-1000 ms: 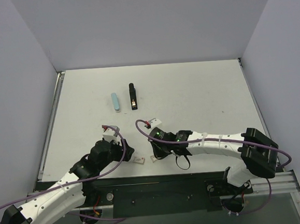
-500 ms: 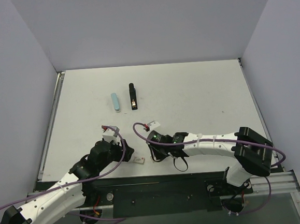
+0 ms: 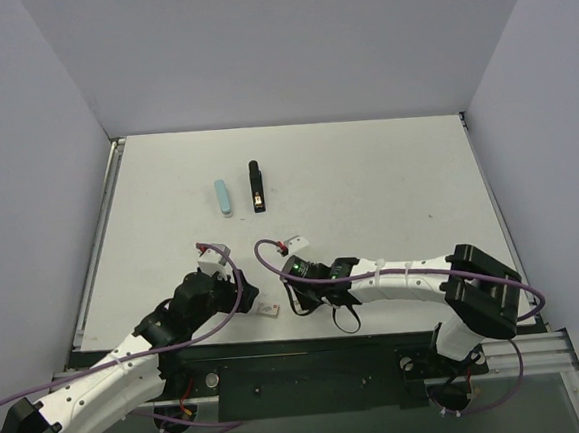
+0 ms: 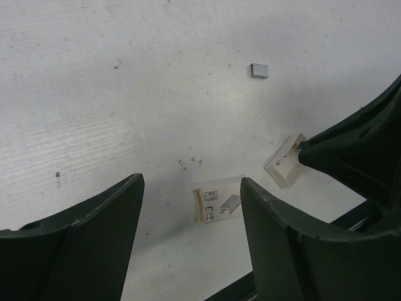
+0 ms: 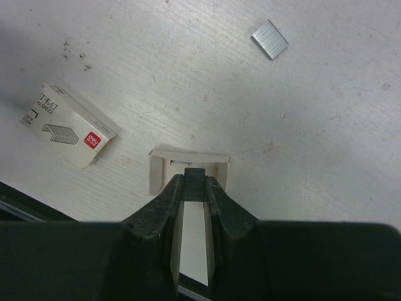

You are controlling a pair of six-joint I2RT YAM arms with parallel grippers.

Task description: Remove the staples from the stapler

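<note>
The slim black stapler [image 3: 256, 186] lies at the far middle of the table, well away from both grippers. My right gripper [image 5: 195, 183] is shut on a short dark strip of staples [image 5: 195, 177] and holds it over a small open white cardboard tray [image 5: 188, 160]. In the top view this gripper [image 3: 299, 302] is near the table's front edge. My left gripper [image 4: 191, 188] is open and empty, its jaws above and just short of a small staple box [image 4: 216, 204] on the table. A loose strip of staples [image 5: 269, 39] lies apart on the table.
A pale blue bar [image 3: 225, 196] lies just left of the stapler. The staple box [image 3: 269, 309] and the white tray [image 4: 285, 166] sit close to the table's front edge [image 3: 308, 327]. The right gripper's dark fingers [image 4: 351, 157] fill the right side of the left wrist view.
The right arm has shifted a little to the left and its elbow has come in. The left arm, stapler and blue bar have not moved.
</note>
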